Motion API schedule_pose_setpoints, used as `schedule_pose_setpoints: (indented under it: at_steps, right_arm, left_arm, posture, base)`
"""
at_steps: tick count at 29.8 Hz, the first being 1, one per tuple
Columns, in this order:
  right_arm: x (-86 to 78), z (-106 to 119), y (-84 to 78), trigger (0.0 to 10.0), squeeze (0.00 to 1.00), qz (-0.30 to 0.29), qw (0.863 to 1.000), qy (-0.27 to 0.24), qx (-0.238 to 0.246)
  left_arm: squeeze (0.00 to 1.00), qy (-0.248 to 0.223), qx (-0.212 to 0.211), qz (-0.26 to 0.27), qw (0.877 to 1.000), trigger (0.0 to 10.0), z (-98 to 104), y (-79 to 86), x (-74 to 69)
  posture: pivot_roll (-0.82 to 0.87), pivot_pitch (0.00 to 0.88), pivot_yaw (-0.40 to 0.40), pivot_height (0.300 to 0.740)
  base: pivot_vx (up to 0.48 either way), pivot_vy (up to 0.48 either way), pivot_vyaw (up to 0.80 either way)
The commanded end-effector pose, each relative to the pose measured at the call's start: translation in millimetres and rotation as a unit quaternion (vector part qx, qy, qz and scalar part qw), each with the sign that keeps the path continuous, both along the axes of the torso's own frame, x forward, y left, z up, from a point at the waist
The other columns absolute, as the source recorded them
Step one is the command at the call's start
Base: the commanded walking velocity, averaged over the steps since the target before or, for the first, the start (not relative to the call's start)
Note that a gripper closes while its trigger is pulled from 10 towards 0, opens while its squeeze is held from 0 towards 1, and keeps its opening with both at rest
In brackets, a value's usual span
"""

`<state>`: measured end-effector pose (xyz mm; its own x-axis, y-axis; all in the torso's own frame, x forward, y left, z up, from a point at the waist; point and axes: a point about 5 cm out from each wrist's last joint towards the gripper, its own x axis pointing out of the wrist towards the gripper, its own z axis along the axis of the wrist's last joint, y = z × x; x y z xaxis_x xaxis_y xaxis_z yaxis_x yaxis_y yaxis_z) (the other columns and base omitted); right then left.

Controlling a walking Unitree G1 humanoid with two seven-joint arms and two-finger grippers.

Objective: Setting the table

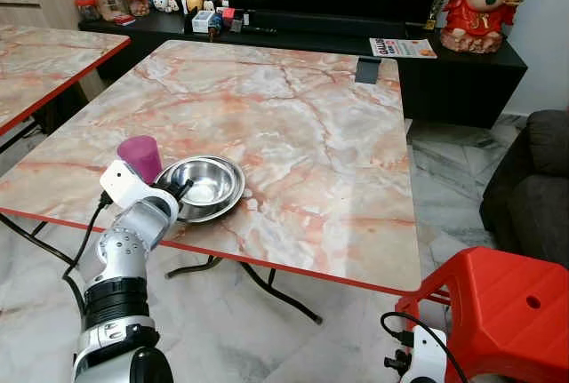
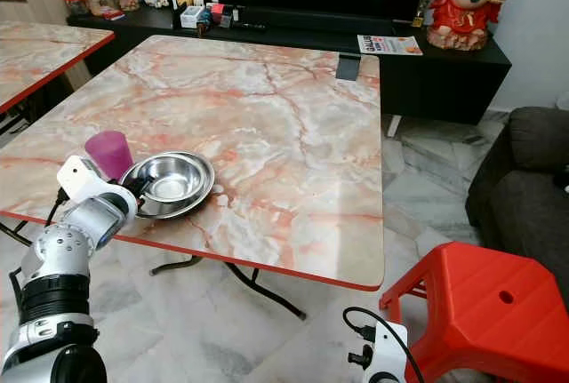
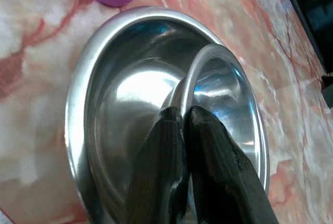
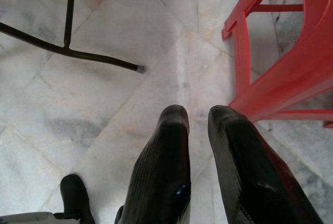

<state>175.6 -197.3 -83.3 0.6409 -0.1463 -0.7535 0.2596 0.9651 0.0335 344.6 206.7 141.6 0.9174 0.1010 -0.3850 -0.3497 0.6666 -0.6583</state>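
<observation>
Left claw (image 3: 184,117) pinches steel bowl (image 3: 130,83) rim.

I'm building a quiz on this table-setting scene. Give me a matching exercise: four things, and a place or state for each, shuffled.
1. steel bowls
2. purple cup
3. red stool
4. left gripper

A. upright on the table
B. on the floor, beside the table
C. shut on a bowl rim
D. nested, near the table's front edge

Pairs: 1-D, 2-A, 3-B, 4-C

The left arm (image 1: 124,250) is shiny silver with black rings, a white box and thin black cables; its pincer (image 3: 183,117) fingers are long and black.
</observation>
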Motion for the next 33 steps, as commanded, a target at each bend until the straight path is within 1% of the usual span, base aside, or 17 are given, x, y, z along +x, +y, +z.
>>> schedule_pose_setpoints:
  at_steps: [1,25,33]
  right_arm:
    - [-0.4,-0.3,-0.4,10.0,0.00,0.001,1.000,0.003,-0.001]
    - [-0.5,-0.1,-1.7,10.0,0.00,0.000,1.000,0.003,-0.001]
    - [-0.1,0.0,-1.1,10.0,0.00,0.001,1.000,0.002,0.000]
  left_arm:
    - [0.00,-0.005,0.001,0.005,1.000,10.0,5.1,-0.8,3.6]
    - [0.00,0.001,0.011,0.026,1.000,10.0,4.9,5.1,2.9]
    - [0.00,0.004,0.012,0.025,1.000,10.0,3.6,4.9,2.7]
  posture:
    - [-0.02,0.000,-0.013,0.740]
    - [-0.02,0.000,-0.019,0.740]
    - [-0.02,0.000,-0.017,0.740]
  base:
    - [0.000,0.000,0.00]
    - [0.000,0.000,0.00]
    - [0.000,0.000,0.00]
